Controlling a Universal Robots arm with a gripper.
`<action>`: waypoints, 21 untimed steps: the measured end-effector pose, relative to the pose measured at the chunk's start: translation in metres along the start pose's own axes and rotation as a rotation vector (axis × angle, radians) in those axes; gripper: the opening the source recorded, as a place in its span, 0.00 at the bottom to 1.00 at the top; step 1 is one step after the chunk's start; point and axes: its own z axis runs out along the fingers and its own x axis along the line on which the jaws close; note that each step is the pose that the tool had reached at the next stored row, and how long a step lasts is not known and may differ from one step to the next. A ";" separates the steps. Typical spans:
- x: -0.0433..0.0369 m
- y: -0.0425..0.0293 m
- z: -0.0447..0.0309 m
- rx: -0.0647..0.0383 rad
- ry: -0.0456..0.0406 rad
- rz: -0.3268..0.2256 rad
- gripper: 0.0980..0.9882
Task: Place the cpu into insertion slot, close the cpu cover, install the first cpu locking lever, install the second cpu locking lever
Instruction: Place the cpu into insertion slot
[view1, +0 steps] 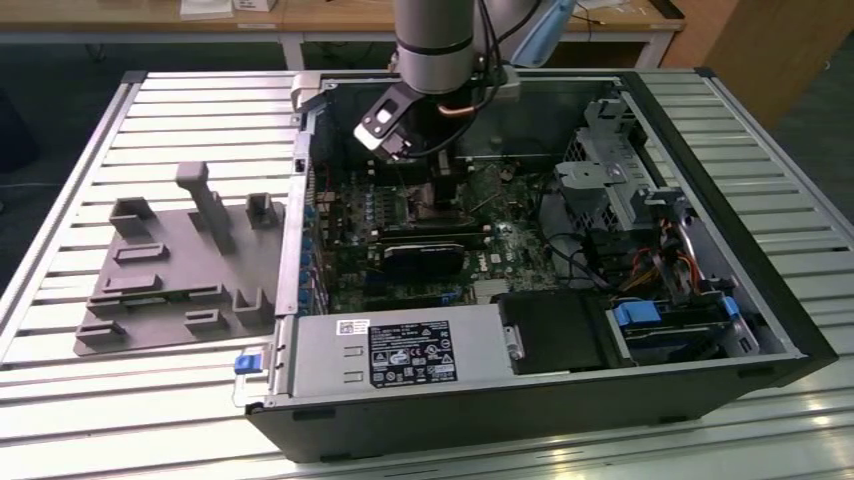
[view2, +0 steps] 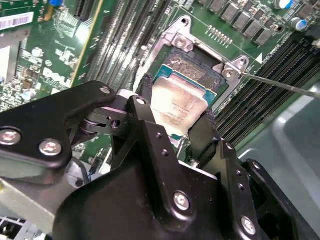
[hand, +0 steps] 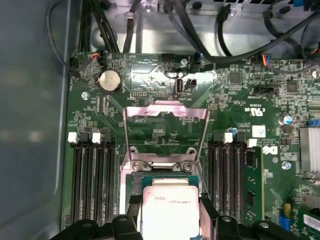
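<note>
Black fingers of the claw are clenched on two opposite edges of the cpu, which hangs between its tips and close over the slot, while the cover stands open beyond the claw. I judge that the cpu should be level, its edges square with the slot rim, and go down slowly without any push, because a tilted corner could bend the contacts.

Dull silver-grey cpu, black gripper flanking it; around it green circuit board, silvery cpu cover, black memory slots.
</note>
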 end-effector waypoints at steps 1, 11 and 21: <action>0.0006 -0.0006 0.0010 0.000 -0.0002 0.001 0.49; 0.0030 -0.0038 0.0110 0.001 -0.0014 0.013 0.49; 0.0033 -0.0046 0.0186 0.001 -0.0016 0.019 0.49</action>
